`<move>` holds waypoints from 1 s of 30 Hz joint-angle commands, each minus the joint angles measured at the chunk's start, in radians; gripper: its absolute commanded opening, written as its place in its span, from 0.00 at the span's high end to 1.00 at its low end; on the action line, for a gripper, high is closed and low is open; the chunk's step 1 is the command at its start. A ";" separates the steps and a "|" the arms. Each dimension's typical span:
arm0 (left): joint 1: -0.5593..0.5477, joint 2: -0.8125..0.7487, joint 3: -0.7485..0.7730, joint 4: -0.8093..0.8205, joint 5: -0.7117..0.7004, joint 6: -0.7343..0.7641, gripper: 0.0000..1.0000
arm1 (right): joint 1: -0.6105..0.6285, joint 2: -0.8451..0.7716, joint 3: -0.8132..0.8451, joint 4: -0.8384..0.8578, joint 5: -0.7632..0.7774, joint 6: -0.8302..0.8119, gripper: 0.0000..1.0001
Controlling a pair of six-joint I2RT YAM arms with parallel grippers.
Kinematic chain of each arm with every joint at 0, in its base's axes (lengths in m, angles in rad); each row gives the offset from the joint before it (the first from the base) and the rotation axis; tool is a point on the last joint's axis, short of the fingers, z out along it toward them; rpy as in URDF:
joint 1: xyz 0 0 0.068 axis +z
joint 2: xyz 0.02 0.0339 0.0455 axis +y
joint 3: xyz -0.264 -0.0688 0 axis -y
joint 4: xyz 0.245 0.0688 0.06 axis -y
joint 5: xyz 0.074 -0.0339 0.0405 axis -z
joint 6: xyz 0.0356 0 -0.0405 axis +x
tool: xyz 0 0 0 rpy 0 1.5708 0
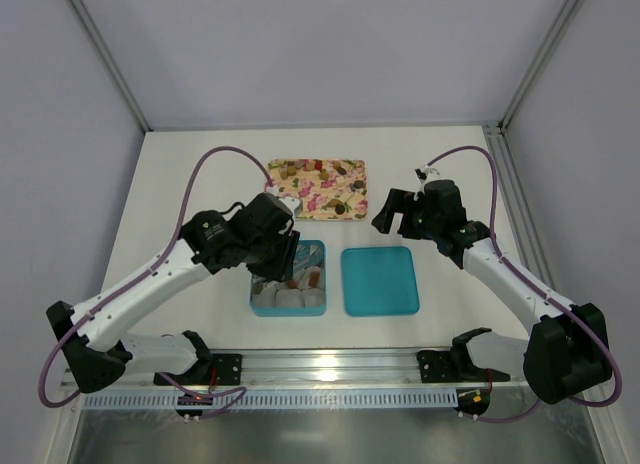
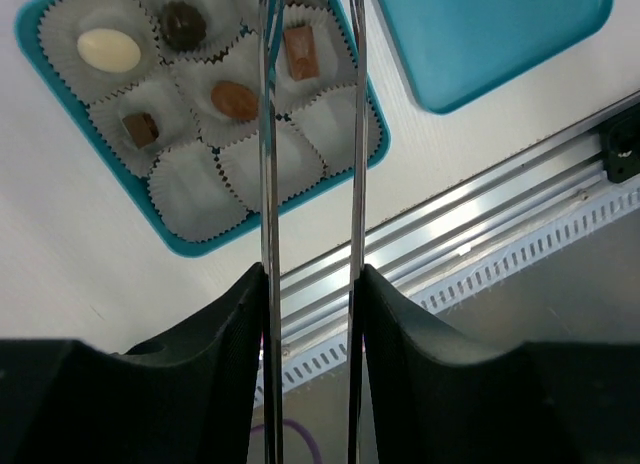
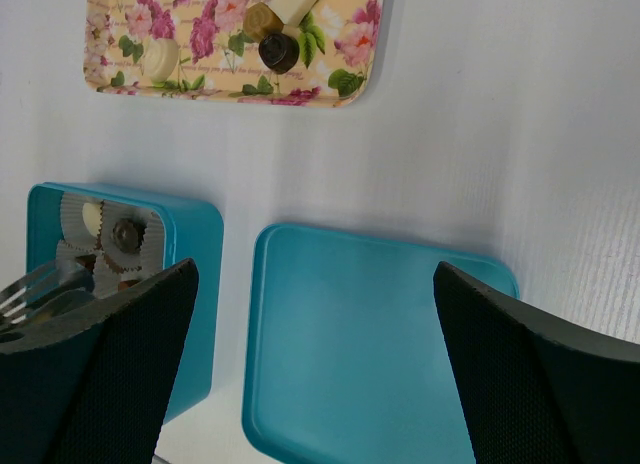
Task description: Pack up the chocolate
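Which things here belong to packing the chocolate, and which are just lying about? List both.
Job in hand:
- chocolates on the tray
- box with paper cups, some filled
- lid
- left pincer, over the box

Lying about:
- rail
- cables
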State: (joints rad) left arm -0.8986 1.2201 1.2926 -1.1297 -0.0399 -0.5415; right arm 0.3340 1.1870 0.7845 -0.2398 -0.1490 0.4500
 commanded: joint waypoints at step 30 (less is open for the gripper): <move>0.267 0.820 0.858 0.051 -0.155 0.198 0.56 | 0.003 -0.061 0.019 0.004 -0.021 -0.028 0.00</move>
State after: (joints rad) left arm -0.6487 1.9957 2.0792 -1.1194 -0.1974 -0.3737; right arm 0.3340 1.1587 0.7845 -0.2428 -0.1650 0.4435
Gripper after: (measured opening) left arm 0.446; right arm 0.996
